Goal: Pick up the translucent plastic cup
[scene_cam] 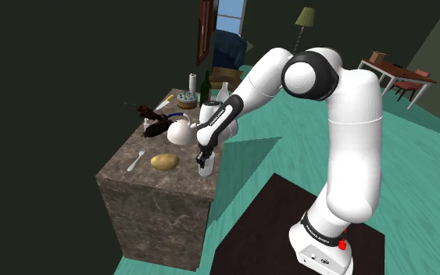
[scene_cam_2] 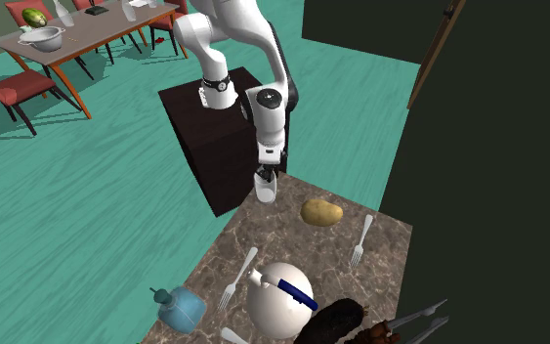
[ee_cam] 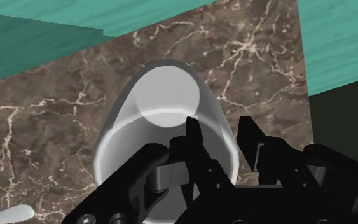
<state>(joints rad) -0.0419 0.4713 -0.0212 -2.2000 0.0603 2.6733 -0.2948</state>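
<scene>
pale cup [ee_cam: 168,95] | counter [ee_cam: 56,121] edge nearest the stand | pincer [ee_cam: 222,127] parted, straddling cup wall: one finger inside, one outside

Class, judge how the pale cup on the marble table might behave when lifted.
The cup looks thin-walled and empty, so probably light. Its smooth wall, straddled by the open tool, may flex or slip. Upright near the table's corner, it could tip off.

No text or label can be read.
</scene>
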